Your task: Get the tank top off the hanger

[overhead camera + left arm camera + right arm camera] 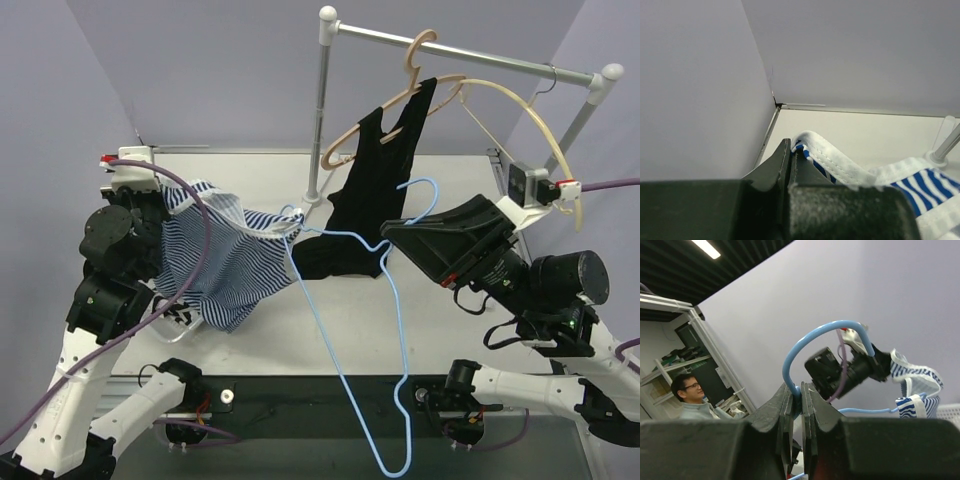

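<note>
The blue-and-white striped tank top (215,265) hangs in the air at the left, bunched beside my left arm. My left gripper (791,145) is shut on its white-trimmed edge (840,165); in the top view the cloth hides the fingers. The light blue wire hanger (345,380) slants from the table's front edge up to its hook (425,195). One white strap lies round the hanger's left end (292,222). My right gripper (388,230) is shut on the hanger (810,337) just below the hook, with the wire pinched between the pads (799,390).
A clothes rack with a grey upright pole (322,110) stands at the back. A black garment (375,190) hangs from it on a beige hanger (420,70), close behind the blue hanger. A cream hanger (530,120) hangs farther right. A person (690,395) sits in the background.
</note>
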Robot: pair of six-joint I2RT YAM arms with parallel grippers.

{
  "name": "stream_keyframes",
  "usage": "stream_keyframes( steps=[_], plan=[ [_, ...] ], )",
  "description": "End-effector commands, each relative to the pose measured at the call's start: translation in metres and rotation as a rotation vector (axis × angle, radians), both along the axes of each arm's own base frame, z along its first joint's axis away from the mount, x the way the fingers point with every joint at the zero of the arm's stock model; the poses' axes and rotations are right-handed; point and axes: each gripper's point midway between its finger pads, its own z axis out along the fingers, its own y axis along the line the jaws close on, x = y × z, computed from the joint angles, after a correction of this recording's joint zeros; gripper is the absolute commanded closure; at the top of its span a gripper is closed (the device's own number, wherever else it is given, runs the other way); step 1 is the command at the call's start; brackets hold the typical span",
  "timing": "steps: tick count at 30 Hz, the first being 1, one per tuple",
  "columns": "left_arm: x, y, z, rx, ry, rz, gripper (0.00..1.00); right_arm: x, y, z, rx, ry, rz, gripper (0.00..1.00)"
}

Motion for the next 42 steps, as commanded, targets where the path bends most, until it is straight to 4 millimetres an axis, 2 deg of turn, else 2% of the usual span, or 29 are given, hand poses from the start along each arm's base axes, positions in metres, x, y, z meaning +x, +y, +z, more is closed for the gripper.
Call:
stream_keyframes(
  steps=[1, 4, 5, 7, 8, 9, 10, 11, 14, 18, 20, 23, 24, 25, 26, 27, 28, 29, 31, 33, 35, 37, 38, 41, 42],
  plan=[
    [-0.003, 0.000, -0.001, -0.075, -0.040, -0.002, 1.00, -0.029, -0.048, 0.075, 0.218, -0.190, -0.012, 1.00],
    [-0.001, -0.002, -0.012, -0.078, -0.026, -0.012, 1.00, -0.025, -0.051, 0.079, 0.222, -0.138, -0.015, 1.00],
    [0.000, -0.002, -0.017, -0.068, -0.013, -0.006, 1.00, -0.017, -0.052, 0.078, 0.222, -0.083, -0.035, 1.00],
    [0.003, 0.001, -0.023, -0.048, 0.006, 0.021, 1.00, -0.005, -0.053, 0.066, 0.168, 0.012, -0.074, 1.00],
    [0.005, 0.002, -0.027, -0.038, 0.019, 0.028, 1.00, 0.012, -0.060, 0.060, 0.170, 0.085, -0.156, 1.00],
    [0.005, 0.004, -0.032, -0.032, 0.031, 0.047, 1.00, 0.018, -0.063, 0.055, 0.168, 0.113, -0.184, 1.00],
    [0.006, 0.006, -0.037, -0.031, 0.046, 0.061, 1.00, 0.019, -0.076, 0.058, 0.212, 0.131, -0.210, 1.00],
    [0.005, 0.010, -0.041, -0.040, 0.058, 0.089, 1.00, 0.032, -0.076, 0.044, 0.217, 0.171, -0.263, 1.00],
    [0.000, 0.025, -0.054, -0.080, 0.099, 0.186, 1.00, 0.036, -0.089, 0.048, 0.267, 0.190, -0.298, 1.00],
    [-0.004, 0.038, -0.045, -0.106, 0.090, 0.239, 1.00, 0.038, -0.077, 0.059, 0.283, 0.211, -0.263, 1.00],
    [-0.007, 0.039, -0.036, -0.151, 0.074, 0.241, 1.00, 0.052, -0.068, 0.056, 0.311, 0.310, -0.264, 1.00],
    [-0.009, 0.027, -0.039, -0.206, 0.073, 0.164, 1.00, 0.070, -0.060, 0.058, 0.407, 0.417, -0.267, 1.00],
    [-0.008, 0.024, -0.044, -0.221, 0.078, 0.148, 1.00, 0.078, -0.049, 0.055, 0.402, 0.444, -0.273, 1.00],
    [-0.010, 0.023, -0.046, -0.230, 0.071, 0.136, 1.00, 0.079, -0.050, 0.061, 0.418, 0.453, -0.272, 1.00],
    [-0.008, 0.022, -0.057, -0.223, 0.091, 0.134, 1.00, 0.079, -0.046, 0.064, 0.413, 0.451, -0.264, 1.00],
    [-0.008, 0.023, -0.061, -0.225, 0.092, 0.140, 1.00, 0.081, -0.035, 0.065, 0.386, 0.438, -0.264, 1.00],
    [-0.007, 0.022, -0.064, -0.225, 0.095, 0.142, 1.00, 0.074, -0.036, 0.075, 0.362, 0.410, -0.244, 1.00],
    [-0.005, 0.022, -0.070, -0.225, 0.107, 0.146, 1.00, 0.074, -0.032, 0.077, 0.341, 0.414, -0.239, 1.00],
    [-0.003, 0.016, -0.076, -0.248, 0.122, 0.120, 1.00, 0.076, -0.027, 0.073, 0.332, 0.422, -0.235, 1.00],
    [0.000, 0.007, -0.083, -0.271, 0.126, 0.072, 1.00, 0.078, -0.030, 0.074, 0.367, 0.446, -0.232, 1.00],
    [0.002, 0.000, -0.085, -0.293, 0.120, 0.036, 1.00, 0.087, -0.026, 0.062, 0.391, 0.467, -0.252, 1.00],
    [0.002, -0.020, -0.086, -0.330, 0.097, -0.086, 1.00, 0.090, -0.029, 0.066, 0.487, 0.480, -0.223, 1.00],
    [0.001, -0.027, -0.088, -0.346, 0.091, -0.128, 1.00, 0.095, -0.022, 0.060, 0.495, 0.488, -0.213, 1.00],
    [-0.008, -0.048, -0.090, -0.440, 0.081, -0.247, 1.00, 0.107, -0.016, 0.065, 0.541, 0.503, -0.195, 1.00],
    [-0.012, -0.052, -0.087, -0.470, 0.071, -0.274, 1.00, 0.115, -0.003, 0.057, 0.512, 0.527, -0.208, 1.00]
  ],
)
